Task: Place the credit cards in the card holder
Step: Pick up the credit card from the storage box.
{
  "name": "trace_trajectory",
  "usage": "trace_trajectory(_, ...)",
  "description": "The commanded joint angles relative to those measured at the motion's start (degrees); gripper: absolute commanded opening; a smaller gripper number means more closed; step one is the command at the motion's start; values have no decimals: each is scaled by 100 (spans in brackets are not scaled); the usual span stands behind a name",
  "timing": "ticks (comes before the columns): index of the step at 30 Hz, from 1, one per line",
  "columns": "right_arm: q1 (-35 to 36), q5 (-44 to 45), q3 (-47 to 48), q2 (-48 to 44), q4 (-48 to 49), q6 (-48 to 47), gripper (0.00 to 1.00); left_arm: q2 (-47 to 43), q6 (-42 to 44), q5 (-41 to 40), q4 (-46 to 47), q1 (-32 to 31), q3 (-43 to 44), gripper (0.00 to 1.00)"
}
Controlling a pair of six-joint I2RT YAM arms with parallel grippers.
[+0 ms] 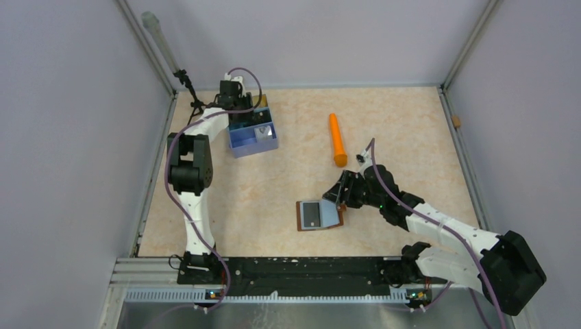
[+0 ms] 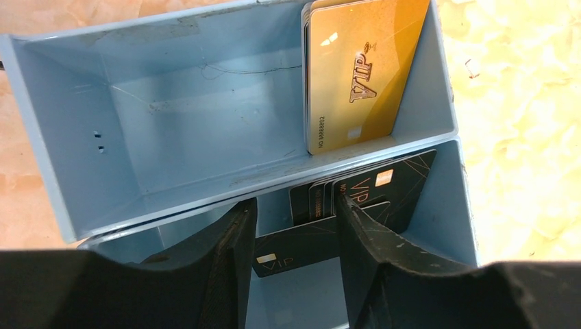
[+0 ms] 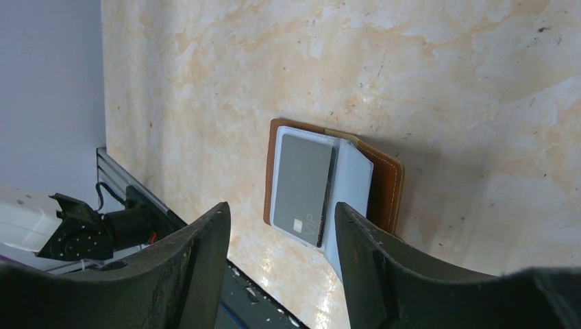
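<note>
Left pincer [image 2: 294, 201]: fingers apart, straddling one black card [image 2: 294, 248] in the middle compartment of the blue tray [image 2: 68, 137]. I cannot tell whether they bite on it yet.
Step in hand: picking out that single card. Close on its edges only and lift straight up clear of the tray wall, so that the neighbours stay leaning.
Right pincer [image 3: 281, 205]: fingers apart with nothing between them, hovering over the card holder [image 3: 387, 181].
Card holder: one, lying open on the table [image 3: 445, 68], well apart from the tray.
Grey card [image 3: 301, 178]: one, tucked in the holder's pale lining.
Other black cards [image 2: 404, 181]: at least two, leaning behind the straddled one.
Gold card [image 2: 363, 75]: one facing up in the far compartment, with more edges stacked behind it; their number is unclear.
Orange stick [image 1: 336, 139]: one, on the table.
</note>
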Motion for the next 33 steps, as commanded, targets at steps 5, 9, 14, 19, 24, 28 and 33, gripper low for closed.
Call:
trace_trajectory(5,-69,-3,-52,-161,132,37,56,-300,20,-376,206,170,-173,41)
trace_trajectory(9,-69,-11,-46,-160,137,38,56,-397,-36,-330,271,221,-268,37)
trace_trajectory(14,-69,-11,-56,-160,130,31,56,-585,-86,-37,586,287,-563,32)
trace_trajectory(19,-71,-11,-56,-170,109,23,56,-608,-48,372,771,316,-613,34)
trace_trajectory(24,-69,-11,-51,-170,107,17,56,-498,-162,928,912,414,-609,39)
trace_trajectory(28,-65,3,-50,-161,93,11,56,-380,-171,1446,1026,481,-602,41)
trace_trajectory(33,-69,-7,-34,-118,96,2,56,-277,-136,1621,1028,497,-574,45)
